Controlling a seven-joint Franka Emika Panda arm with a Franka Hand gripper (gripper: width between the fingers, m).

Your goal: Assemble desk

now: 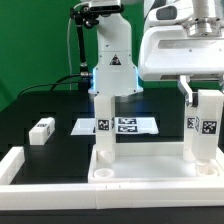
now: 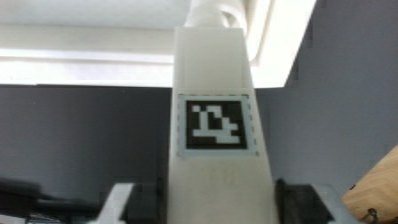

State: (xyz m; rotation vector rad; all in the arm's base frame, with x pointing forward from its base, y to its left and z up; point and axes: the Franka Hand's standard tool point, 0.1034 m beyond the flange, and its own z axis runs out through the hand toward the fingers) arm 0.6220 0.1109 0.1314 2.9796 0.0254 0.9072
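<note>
The desk's white tabletop panel [image 1: 150,162] lies flat near the front of the table. One leg [image 1: 105,125] stands upright on it toward the exterior view's left. A second tagged leg [image 1: 206,128] stands upright at the panel's right end, and my gripper [image 1: 205,98] is shut on its upper part from above. In the wrist view this leg [image 2: 217,110] fills the middle, its tag facing the camera, with the dark fingers [image 2: 153,205] pressed against both sides. Whether its lower end is seated in the panel is hidden. Another leg [image 1: 41,130] lies loose on the black table at the left.
The marker board [image 1: 128,126] lies flat behind the tabletop panel, in front of the robot's base [image 1: 113,65]. White border rails [image 1: 20,165] run along the left and front of the work area. A green wall stands behind.
</note>
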